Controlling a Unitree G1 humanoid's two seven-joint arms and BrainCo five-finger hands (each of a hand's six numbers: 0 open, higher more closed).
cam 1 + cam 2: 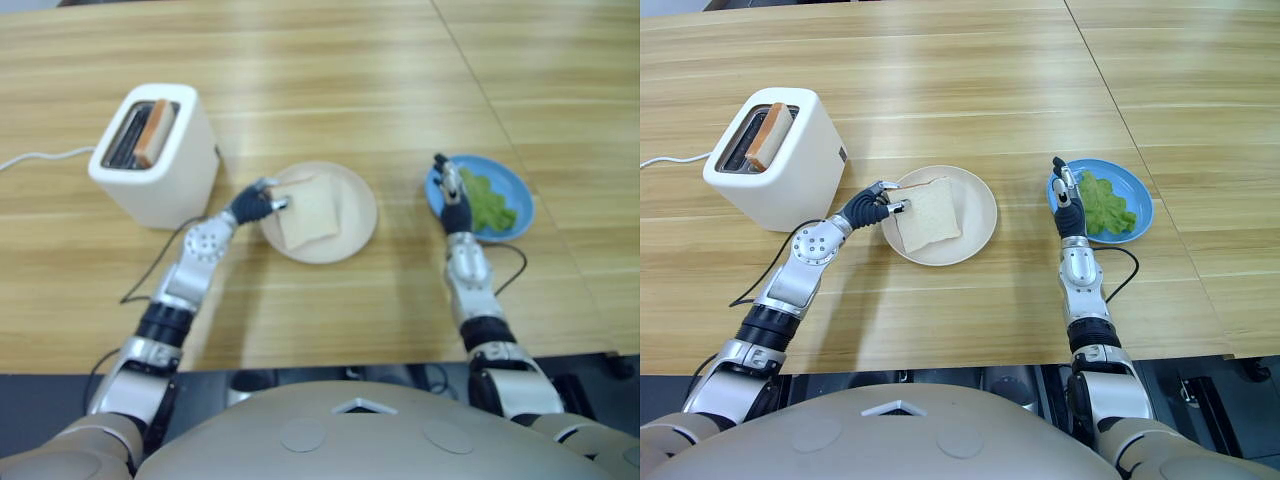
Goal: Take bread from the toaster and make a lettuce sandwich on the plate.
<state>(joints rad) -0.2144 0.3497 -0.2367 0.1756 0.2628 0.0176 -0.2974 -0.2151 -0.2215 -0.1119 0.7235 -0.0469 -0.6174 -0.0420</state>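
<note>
We see the left hand (872, 207) at the plate's (981, 203) left rim, fingers pinched on the bread slice (932, 215) lying there, while right of the plate the right hand (1068, 196) hovers straight-fingered, holding nothing, beside the lettuce (1102, 208).

Table (990, 80): we record pale wood grain, smooth, with a soft sheen.
Toaster (790, 170): cream casing, smooth and matt, plastic by its look.
Round plate (980, 215): beige, matt.
Blue plate (1140, 205): smooth, slightly glossy.
Bread slice (930, 215): pale, porous crumb.
Lettuce (1100, 205): crinkled, dull leaf.
Left hand (868, 207), right hand (1068, 195): we note silvery metallic shells and black matt parts.
</note>
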